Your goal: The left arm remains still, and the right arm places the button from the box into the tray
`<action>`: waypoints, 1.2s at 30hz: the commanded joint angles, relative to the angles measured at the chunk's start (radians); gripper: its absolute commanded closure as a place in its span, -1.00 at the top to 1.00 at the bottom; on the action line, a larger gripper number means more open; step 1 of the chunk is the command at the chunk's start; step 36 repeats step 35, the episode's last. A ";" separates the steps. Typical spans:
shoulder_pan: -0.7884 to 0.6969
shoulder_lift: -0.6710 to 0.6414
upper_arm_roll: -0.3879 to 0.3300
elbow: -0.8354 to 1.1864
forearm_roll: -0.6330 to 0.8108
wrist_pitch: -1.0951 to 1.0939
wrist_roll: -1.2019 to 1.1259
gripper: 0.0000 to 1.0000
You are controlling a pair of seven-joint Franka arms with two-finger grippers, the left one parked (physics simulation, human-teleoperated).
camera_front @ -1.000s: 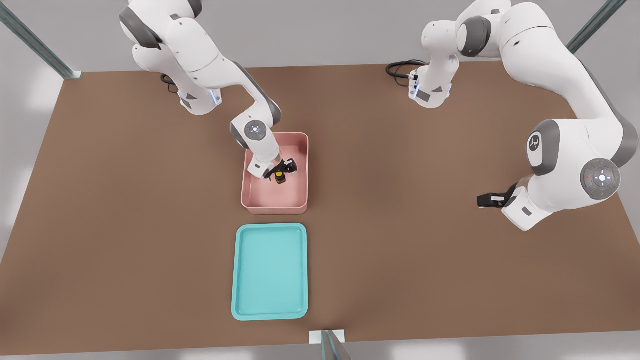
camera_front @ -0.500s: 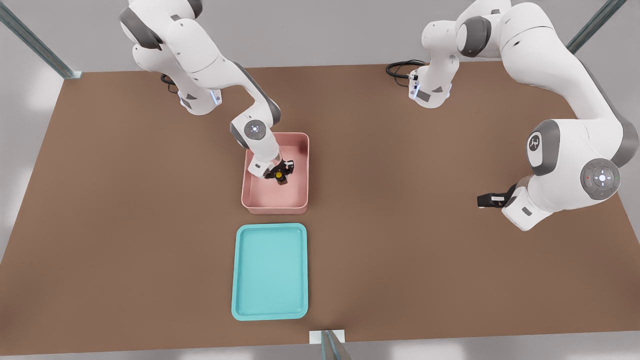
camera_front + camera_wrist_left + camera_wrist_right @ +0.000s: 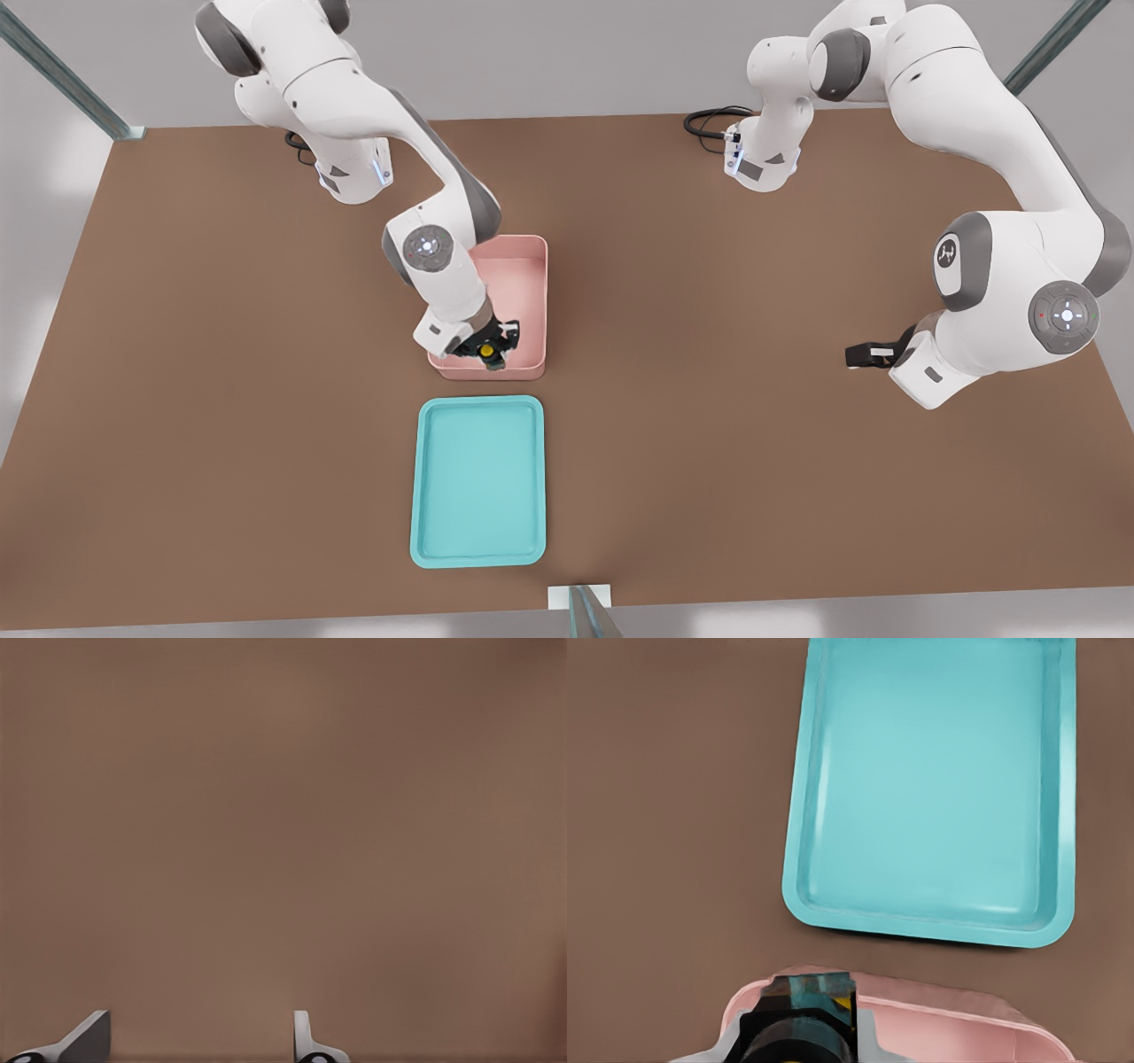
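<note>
Button (image 3: 487, 351) clamped in the pincer (image 3: 490, 347), over pink box (image 3: 532, 301) wall nearest turquoise tray (image 3: 425, 496), no legible writing

Box (image 3: 530, 266) and tray (image 3: 478, 478) look like smooth, slightly glossy plastic. Table (image 3: 709, 399) is flat matt brown. Gripper (image 3: 490, 347) above the box's near wall is black, dull-looking.

I can read no text, label, brand or number anywhere from here: not on the pale pink plastic box (image 3: 530, 266), not on the shallow turquoise tray (image 3: 478, 479).
</note>
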 commanded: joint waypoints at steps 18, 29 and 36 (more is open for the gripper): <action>-0.097 0.527 -0.098 0.642 0.220 -0.170 -0.392 1.00; -0.399 -0.277 -0.065 0.335 -0.101 -0.798 -0.505 1.00; -0.397 -0.264 -0.077 0.342 -0.099 -0.778 -0.507 1.00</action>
